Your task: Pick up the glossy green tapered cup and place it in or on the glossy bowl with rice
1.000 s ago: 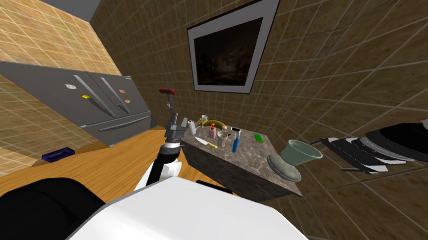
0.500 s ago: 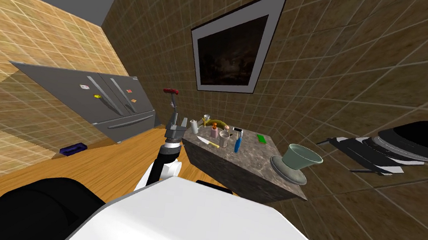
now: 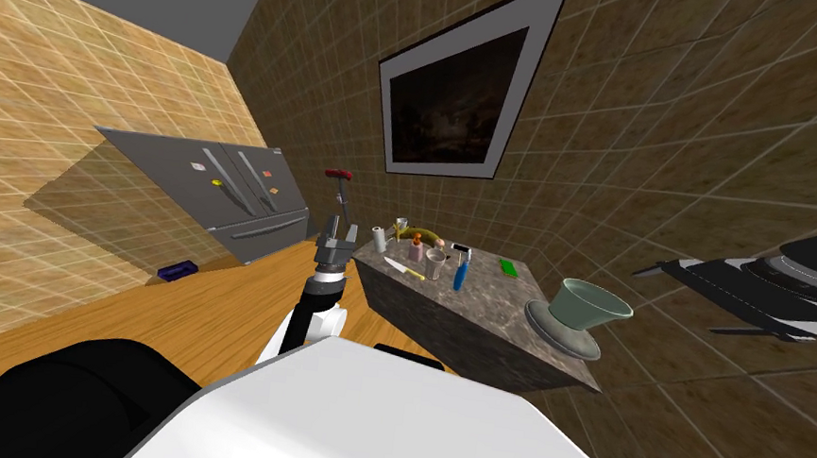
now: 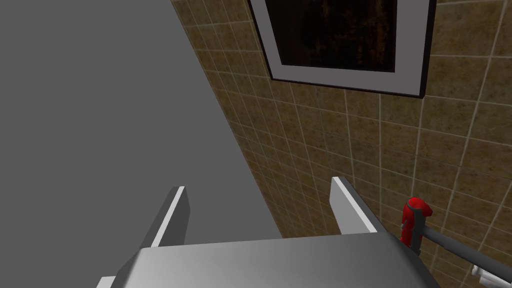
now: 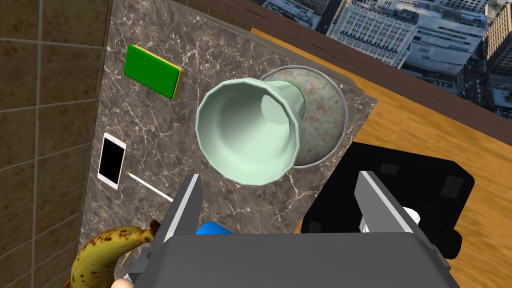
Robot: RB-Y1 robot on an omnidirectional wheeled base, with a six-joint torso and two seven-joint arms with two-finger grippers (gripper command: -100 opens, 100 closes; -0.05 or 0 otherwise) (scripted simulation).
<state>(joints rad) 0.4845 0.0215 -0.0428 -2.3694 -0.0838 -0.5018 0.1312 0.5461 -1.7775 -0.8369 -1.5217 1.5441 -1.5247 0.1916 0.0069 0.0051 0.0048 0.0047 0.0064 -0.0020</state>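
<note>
right wrist view, looking down on a marble counter point(image 5: 165, 130): the pale green tapered cup point(image 5: 245, 132) stands upright with its narrow base set in a grey-rimmed bowl point(image 5: 327, 117) of speckled rice, at the counter's corner. the cup is empty inside — wide mouth up. my right gripper point(image 5: 278, 177) hangs above it, fingers spread wide, gripping nothing. elsewhere on the counter lie a green sponge point(image 5: 152, 70), a white phone point(image 5: 111, 160), a thin white pencil point(image 5: 150, 186) and a spotted banana point(image 5: 107, 250). head view shows my left gripper point(image 3: 337, 233) raised by the counter's other end — well apart from the cup, its fingers also spread and empty.
</note>
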